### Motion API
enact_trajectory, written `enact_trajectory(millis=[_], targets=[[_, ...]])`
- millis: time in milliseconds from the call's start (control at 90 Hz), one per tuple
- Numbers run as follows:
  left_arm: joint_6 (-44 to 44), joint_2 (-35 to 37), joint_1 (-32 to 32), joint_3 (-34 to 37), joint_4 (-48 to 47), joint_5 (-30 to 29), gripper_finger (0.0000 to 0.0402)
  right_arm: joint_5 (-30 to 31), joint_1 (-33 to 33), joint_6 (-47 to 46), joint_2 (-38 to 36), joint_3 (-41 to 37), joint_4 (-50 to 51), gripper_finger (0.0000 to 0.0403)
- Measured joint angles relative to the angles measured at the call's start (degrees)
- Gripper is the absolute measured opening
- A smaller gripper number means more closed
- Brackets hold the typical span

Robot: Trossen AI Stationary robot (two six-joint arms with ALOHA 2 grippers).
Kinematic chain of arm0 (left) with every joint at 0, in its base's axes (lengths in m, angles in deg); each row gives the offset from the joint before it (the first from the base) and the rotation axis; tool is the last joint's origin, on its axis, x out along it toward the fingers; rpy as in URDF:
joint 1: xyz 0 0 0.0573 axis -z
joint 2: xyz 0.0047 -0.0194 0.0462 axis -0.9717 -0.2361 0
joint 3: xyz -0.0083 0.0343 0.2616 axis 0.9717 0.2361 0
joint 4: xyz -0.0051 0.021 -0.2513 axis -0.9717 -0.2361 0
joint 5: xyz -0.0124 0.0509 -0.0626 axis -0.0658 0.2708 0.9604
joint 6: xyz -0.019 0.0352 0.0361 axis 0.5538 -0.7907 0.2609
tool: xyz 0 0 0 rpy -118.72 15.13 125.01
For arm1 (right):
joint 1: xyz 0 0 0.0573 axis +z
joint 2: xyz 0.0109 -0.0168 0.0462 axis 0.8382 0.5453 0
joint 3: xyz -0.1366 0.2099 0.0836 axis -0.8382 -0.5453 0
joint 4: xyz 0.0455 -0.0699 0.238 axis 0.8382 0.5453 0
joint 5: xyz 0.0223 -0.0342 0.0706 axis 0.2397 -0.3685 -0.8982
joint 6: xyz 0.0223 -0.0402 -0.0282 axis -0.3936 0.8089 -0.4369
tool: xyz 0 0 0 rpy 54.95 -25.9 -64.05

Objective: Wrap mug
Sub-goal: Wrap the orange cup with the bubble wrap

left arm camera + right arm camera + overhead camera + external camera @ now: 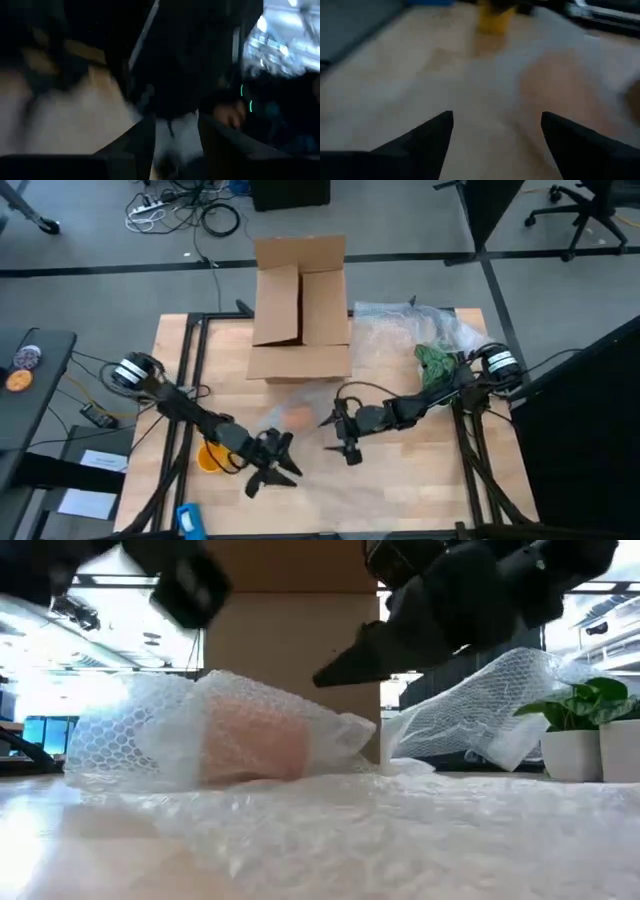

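Observation:
The mug [295, 417] shows as an orange blur inside a bundle of clear bubble wrap [170, 730] near the table's middle. In the low view the mug [250, 745] lies inside the folds, which rest on a flat bubble-wrap sheet [400, 820]. My left gripper [274, 480] hovers open just near and left of the bundle, at the sheet's near-left edge. My right gripper [330, 435] is open just right of the bundle, fingers pointing toward the table's left. In the right wrist view the orange mug [560, 85] lies ahead of the spread fingers [497, 120].
An open cardboard box [300, 305] stands at the far middle. More bubble wrap [410, 320] and a green plant [437, 362] sit at the far right. A yellow object [210, 457] lies under the left arm, and a blue item [190, 520] near the front edge.

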Motion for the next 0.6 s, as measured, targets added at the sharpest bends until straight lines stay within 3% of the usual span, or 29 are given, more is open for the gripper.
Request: enact_trajectory(millis=[178,378,500,600], targets=[[-0.42,8.58,-4.15,3.08,-9.05,-13.51,0.0133,-1.98,3.31,-7.08,3.85,0.01,1.45,0.0258],[0.35,17.23,-8.0,4.33,-34.96,-26.08,0.0133,-1.31,6.2,-13.97,7.55,-0.04,4.74,0.0241],[0.01,18.06,-8.38,4.31,-43.59,-28.18,0.0133,-0.31,7.52,-16.36,9.28,0.1,3.72,0.0234],[-0.22,16.52,-8.07,4.31,-42.36,-27.63,0.0133,1.77,7.91,-17.48,10.06,0.23,3.47,0.0229]])
